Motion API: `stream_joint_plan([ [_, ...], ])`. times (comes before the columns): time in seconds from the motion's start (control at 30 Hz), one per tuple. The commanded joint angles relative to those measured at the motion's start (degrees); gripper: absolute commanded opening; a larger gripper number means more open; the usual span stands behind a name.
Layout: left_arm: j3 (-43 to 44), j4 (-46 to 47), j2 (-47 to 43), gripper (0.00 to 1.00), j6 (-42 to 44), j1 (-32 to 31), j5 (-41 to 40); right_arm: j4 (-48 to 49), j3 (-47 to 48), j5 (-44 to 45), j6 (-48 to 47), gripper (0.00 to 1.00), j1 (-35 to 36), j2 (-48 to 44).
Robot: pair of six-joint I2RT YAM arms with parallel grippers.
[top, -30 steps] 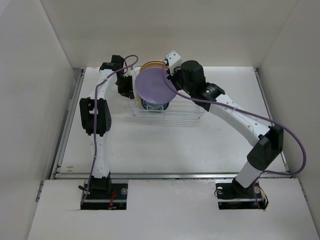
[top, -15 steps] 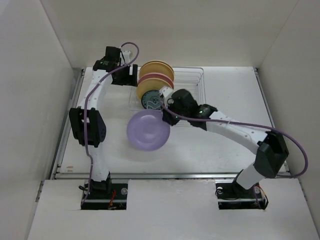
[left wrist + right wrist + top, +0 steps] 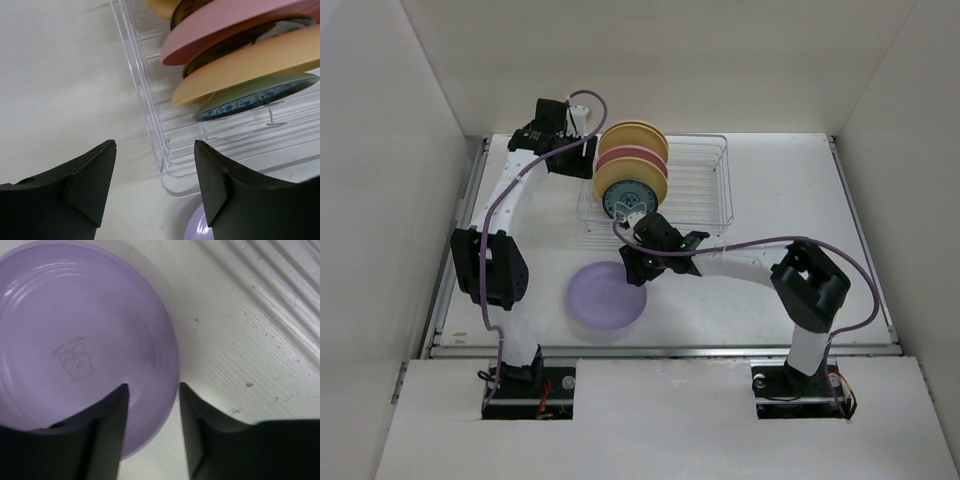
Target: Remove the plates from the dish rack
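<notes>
Tabletop (image 3: 770, 290): white; round lavender plate (image 3: 75, 340) lies flat.
Right gripper (image 3: 152, 390): parted, straddling its rim.
Left gripper (image 3: 155, 145): spread, empty, beside silvery wire dish rack (image 3: 150, 115).
Risk: retreating finger could snag rim.

Left pincer (image 3: 155, 149) and right pincer (image 3: 152, 390) both gape.

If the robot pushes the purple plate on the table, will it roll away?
Probably not: the purple plate lies flat on the table, so it should slide rather than roll. It looks stiff and glossy, likely plastic, so it may be light and a bit slippery.
</notes>
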Motion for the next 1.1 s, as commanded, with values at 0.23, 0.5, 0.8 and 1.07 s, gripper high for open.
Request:
stream_joint_plan([
  [0.23,-4.33,-2.57,-7.59,0.59,2.92,-1.52,-4.61,4.88,2.37,5.68,-1.15,0.69,0.57,-15.24],
  [0.5,-6.27,-6.60,-10.24,0.59,7.13,-3.53,-3.57,-1.95,22.01,9.30,-10.38,0.60,-6.62,-2.71],
  [0.8,-15.23,-7.41,-9.62,0.61,8.73,-7.50,-7.95,-3.91,33.93,14.75,-15.49,0.70,-9.80,10.67],
  [1.07,-5.57,-10.22,1.08,0.62,2.41,-7.68,-9.81,-1.89,35.15,14.14,-17.95,0.68,-11.47,14.63],
])
